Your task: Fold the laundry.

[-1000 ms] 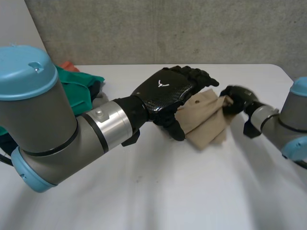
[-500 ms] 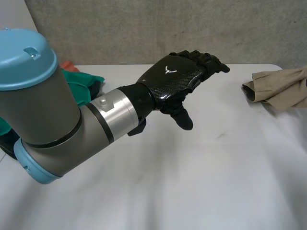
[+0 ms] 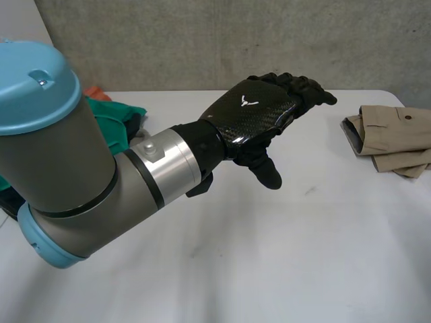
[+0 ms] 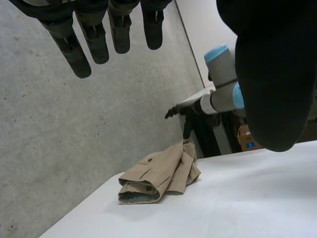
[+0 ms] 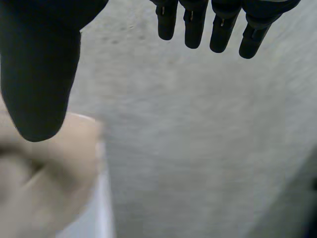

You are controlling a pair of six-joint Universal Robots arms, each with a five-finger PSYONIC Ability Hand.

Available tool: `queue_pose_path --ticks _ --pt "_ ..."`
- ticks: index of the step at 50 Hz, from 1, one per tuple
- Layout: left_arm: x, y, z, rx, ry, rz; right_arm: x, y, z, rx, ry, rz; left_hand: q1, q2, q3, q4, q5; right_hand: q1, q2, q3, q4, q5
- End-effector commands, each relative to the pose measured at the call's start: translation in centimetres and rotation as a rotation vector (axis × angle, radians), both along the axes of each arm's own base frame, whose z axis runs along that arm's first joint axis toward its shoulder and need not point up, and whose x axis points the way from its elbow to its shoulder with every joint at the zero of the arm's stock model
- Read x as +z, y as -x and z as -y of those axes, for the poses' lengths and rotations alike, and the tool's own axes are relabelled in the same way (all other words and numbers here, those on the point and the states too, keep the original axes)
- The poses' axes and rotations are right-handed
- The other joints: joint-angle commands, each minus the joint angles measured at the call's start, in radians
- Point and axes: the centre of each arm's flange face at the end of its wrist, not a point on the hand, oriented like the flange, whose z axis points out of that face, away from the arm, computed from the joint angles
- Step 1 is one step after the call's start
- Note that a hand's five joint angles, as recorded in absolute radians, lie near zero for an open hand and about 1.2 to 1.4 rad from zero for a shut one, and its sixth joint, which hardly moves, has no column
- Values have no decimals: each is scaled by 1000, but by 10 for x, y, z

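In the head view, the left hand (image 3: 259,118) is hovering above the middle of the white surface (image 3: 269,262), its fingers lying straight and its thumb hanging down, gripping nothing. The beige garment (image 3: 394,134) is lying folded near the surface's right edge, well apart from that hand. A green pile of laundry (image 3: 108,118) is waiting at the far left, behind the left arm (image 3: 74,175).

In the left wrist view, the left hand's fingers are reaching out straight with only air under the palm. The beige garment is resting as a compact bundle beyond the fingertips. Past it, the right arm (image 4: 223,91) is hanging off the surface's edge, and the right hand (image 4: 184,109) is showing spread fingers with nothing in them.

In the right wrist view, the right hand's fingers are pointing out straight toward the grey wall (image 5: 208,139), again holding nothing, and the beige cloth is lying under the thumb.

The beige piece is looking finished and set aside, so the task seems to be sitting between items. The next move is likely calling for the left hand to swing over to the green pile and close on one loose edge, drawing a single garment out to the middle.
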Motion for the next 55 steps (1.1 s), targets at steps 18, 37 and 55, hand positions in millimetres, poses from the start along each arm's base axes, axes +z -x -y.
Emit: queue_pose_path --ticks 18,37,55 --pt "24 -122 136 824 409 161 63 -183 -157 759 342 -512 -18 -14 -10 -13 -21 -56 -41 -40 -40 -44" --pt "-130 -228 297 996 488 606 -1 -207 -215 911 -39 -531 211 215 218 215 207 -56 -41 -40 -40 -44" --pt "-57 -168 248 864 570 356 -6 -200 -214 852 -74 -529 1177 1181 1184 1181 1173 -56 -41 -40 -40 -44"
